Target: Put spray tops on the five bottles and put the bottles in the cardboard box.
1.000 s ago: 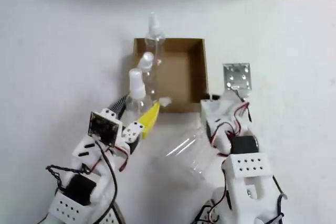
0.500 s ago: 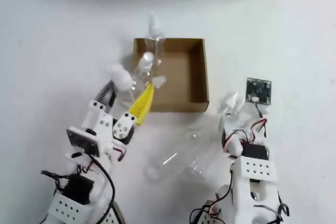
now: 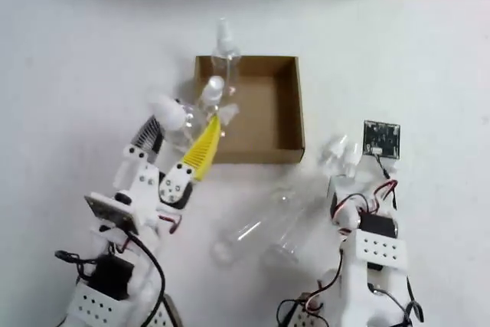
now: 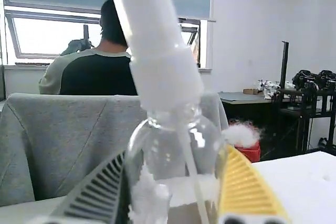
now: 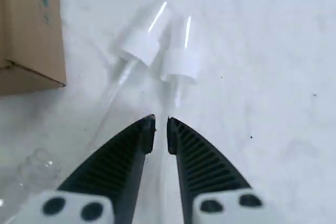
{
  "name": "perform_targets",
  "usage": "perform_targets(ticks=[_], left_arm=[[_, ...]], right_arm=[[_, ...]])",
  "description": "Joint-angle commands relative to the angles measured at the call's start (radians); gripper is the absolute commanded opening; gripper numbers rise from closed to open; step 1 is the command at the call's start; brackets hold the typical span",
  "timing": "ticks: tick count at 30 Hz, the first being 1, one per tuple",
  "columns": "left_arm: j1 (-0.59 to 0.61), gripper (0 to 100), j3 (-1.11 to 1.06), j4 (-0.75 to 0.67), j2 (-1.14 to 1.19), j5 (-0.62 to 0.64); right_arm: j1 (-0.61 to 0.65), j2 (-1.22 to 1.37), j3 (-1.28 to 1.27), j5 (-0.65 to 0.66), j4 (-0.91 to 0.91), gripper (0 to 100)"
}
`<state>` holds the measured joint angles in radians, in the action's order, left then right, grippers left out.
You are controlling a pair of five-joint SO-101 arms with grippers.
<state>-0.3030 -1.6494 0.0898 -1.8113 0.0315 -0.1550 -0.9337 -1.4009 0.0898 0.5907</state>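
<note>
The left gripper (image 3: 178, 140) clamps a capped bottle (image 4: 173, 150), tilted, just beside the cardboard box (image 3: 295, 105), while the right gripper (image 5: 160, 129), jaws nearly together and holding nothing, hovers near two spray tops (image 5: 140, 43) on the table (image 3: 398, 51).

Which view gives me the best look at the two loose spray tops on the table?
Right wrist view: both spray tops lie close, side by side. High view shows them small, right of the cardboard box. Left wrist view faces a capped bottle.
</note>
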Motion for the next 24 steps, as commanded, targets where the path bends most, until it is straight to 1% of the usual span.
perform_targets(ticks=[1, 5, 7, 11, 24], left_arm=[[-0.002, 6, 0.147, -0.038, 0.143, 0.003], [-0.004, 6, 0.301, -0.038, 0.386, 0.005], [-0.004, 6, 0.351, -0.068, 0.498, 0.005], [-0.001, 6, 0.359, -0.229, 0.693, 0.052], [0.007, 6, 0.362, -0.582, 1.182, 0.051]], right_arm=[[-0.005, -0.005, 0.006, 0.015, 0.005, 1.5], [-0.005, -0.005, 0.006, 0.017, 0.005, 1.5], [-0.005, -0.005, 0.006, 0.018, 0.005, 1.5], [-0.008, -0.005, 0.005, 0.021, 0.005, 1.5], [-0.008, -0.005, 0.005, 0.023, 0.005, 1.5]])
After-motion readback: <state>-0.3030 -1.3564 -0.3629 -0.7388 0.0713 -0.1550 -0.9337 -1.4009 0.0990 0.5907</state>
